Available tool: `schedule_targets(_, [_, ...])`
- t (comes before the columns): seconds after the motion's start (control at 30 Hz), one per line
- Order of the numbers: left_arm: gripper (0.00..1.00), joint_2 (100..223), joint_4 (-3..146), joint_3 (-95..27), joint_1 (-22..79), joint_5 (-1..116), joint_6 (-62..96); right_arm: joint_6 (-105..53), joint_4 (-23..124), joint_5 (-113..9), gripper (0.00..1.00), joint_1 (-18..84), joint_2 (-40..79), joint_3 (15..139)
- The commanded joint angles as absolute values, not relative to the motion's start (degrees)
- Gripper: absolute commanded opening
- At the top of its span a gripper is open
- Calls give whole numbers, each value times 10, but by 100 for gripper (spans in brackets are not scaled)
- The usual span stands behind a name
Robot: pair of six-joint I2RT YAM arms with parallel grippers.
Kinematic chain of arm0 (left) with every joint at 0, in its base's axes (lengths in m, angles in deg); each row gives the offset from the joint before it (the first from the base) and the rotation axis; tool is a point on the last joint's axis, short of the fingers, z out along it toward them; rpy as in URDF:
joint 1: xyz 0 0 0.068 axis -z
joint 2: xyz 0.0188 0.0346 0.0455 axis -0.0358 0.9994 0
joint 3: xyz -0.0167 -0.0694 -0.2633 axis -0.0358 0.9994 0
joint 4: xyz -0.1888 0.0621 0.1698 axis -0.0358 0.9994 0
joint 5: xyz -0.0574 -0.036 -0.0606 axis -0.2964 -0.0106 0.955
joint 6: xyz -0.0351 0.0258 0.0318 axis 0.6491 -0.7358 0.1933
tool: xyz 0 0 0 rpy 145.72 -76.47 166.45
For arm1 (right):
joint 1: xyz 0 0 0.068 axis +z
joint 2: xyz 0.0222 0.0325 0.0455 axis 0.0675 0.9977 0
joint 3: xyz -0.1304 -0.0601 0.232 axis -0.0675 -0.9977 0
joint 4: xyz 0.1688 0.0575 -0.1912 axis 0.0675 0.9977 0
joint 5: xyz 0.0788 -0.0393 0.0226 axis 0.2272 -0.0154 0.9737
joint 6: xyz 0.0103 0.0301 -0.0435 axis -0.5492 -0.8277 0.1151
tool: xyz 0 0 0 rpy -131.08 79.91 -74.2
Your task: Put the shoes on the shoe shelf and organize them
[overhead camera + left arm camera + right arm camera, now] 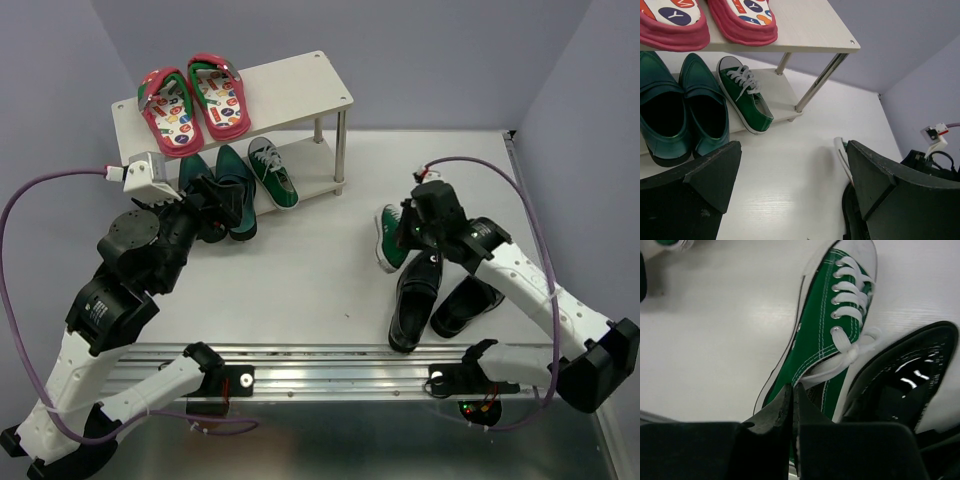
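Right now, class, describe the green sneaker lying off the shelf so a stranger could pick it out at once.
On the white table, right of the shoe shelf, three shoes lie together. Two are glossy black dress shoes; the third, nearest the shelf, is the green canvas sneaker with white laces.

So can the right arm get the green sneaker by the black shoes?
Probably yes. Its tool sits at the heel opening of the green sneaker with nothing between. The jaws look shut; whether they pinch the rim, I cannot tell. A black shoe crowds one side.
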State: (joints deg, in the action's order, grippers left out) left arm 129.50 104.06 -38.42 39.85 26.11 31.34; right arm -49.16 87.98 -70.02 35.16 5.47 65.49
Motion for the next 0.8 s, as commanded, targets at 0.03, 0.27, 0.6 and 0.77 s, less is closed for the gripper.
schedule_targets(0.03, [97,1290,1024,-399,399,246,304,-510,861,-765,1,483,94,712])
schedule_targets(0.27, [97,1277,1031,-393,399,241,312,-487,828,-778,1,592,235,759])
schedule_targets(0.6, [97,1276,1036,-384,399,245,311,-626,773,-806,23,641,290,661])
schedule_targets(0.77, [97,1279,1026,-373,399,255,309,-694,764,-842,63,647,268,613])
